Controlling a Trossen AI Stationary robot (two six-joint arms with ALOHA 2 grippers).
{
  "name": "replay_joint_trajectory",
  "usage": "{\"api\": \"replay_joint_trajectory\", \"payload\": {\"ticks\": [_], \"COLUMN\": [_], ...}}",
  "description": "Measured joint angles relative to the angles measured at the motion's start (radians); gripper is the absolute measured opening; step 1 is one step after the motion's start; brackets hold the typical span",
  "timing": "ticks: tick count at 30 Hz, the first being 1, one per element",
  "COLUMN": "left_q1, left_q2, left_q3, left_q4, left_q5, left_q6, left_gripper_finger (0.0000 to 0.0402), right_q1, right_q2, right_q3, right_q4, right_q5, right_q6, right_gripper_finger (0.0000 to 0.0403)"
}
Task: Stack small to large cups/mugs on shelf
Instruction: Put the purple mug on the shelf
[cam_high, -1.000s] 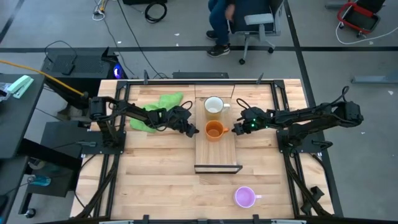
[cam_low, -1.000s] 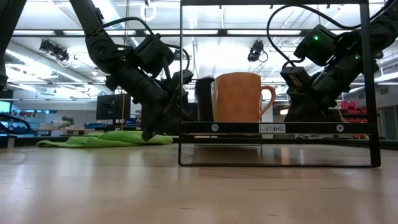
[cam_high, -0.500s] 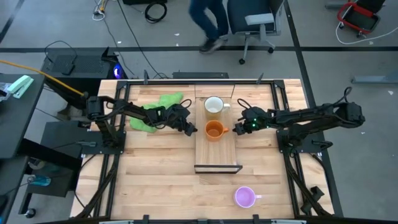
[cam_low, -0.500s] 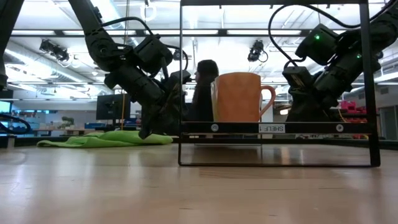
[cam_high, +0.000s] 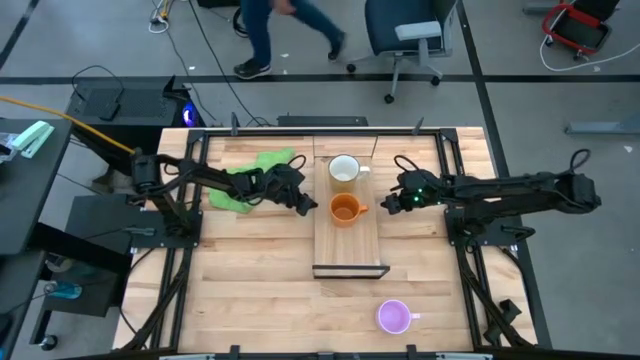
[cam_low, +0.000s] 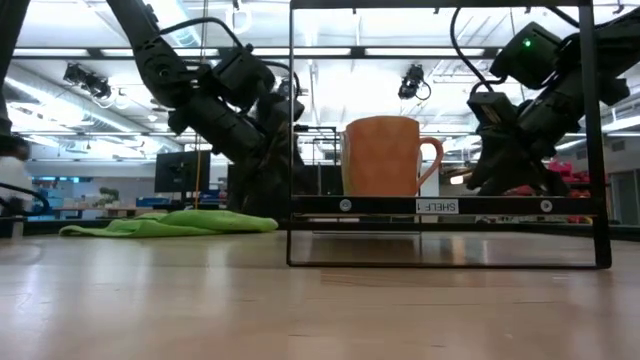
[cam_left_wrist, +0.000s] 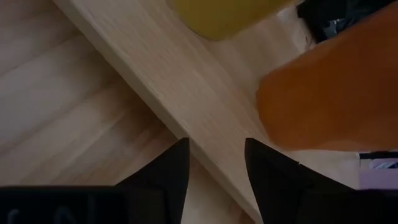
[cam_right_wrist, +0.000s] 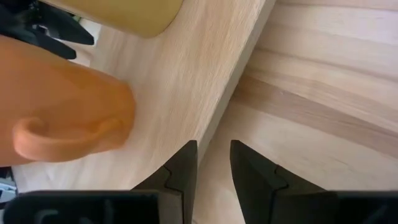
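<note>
The orange mug (cam_high: 346, 209) stands upright on the light-wood shelf (cam_high: 350, 250), its handle (cam_high: 365, 208) pointing toward the table's right. The yellowish mug (cam_high: 344, 170) with a white inside stands on the shelf just beyond it. The light purple mug (cam_high: 393, 317) stands on the tabletop near the front edge. My left gripper (cam_high: 310, 207) is open and empty at the shelf's left edge (cam_left_wrist: 186, 93), beside the orange mug (cam_left_wrist: 336, 87). My right gripper (cam_high: 392, 203) is open and empty just right of the shelf, a little short of the handle (cam_right_wrist: 62, 134).
A green cloth (cam_high: 255, 170) lies at the far left of the table, behind my left arm. The shelf's thin black frame (cam_low: 440, 205) stands at its near end. A person walks on the floor beyond the table (cam_high: 280, 30), next to an office chair (cam_high: 405, 35).
My right gripper has drawn back from the orange mug toward the table's right edge, and the mug's handle now shows clear of it. The mug has stayed where it was on the shelf. The person behind the table has walked toward the left.
</note>
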Motion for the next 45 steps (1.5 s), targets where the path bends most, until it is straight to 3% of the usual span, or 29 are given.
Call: {"api": "replay_joint_trajectory", "payload": {"ticks": [6, 15, 30, 39, 45], "left_q1": [0.029, 0.098, 0.238, 0.311, 0.367], "left_q2": [-0.049, -0.177, -0.433, -0.484, -0.484], "left_q3": [0.0, 0.001, 0.001, 0.001, 0.001], "left_q4": [-0.055, -0.267, -0.641, -0.676, -0.672], "left_q5": [-0.002, -0.06, -0.15, -0.151, -0.152], "left_q6": [0.03, 0.107, 0.237, 0.296, 0.335], "left_gripper_finger": [0.0162, 0.0162, 0.0162, 0.0162, 0.0162], "right_q1": [0.0, 0.001, 0.001, 0.001, 0.002], "right_q2": [-0.03, -0.104, -0.251, -0.368, -0.427], "right_q3": [0.0, 0.0, 0.0, 0.034, 0.182], "right_q4": [-0.064, -0.089, -0.164, -0.167, -0.297], "right_q5": [0.0, -0.026, -0.17, -0.254, -0.26], "right_q6": [-0.009, -0.008, -0.006, -0.009, -0.097], "right_gripper_finger": [0.0103, 0.0103, 0.0103, 0.0103, 0.0103]}}
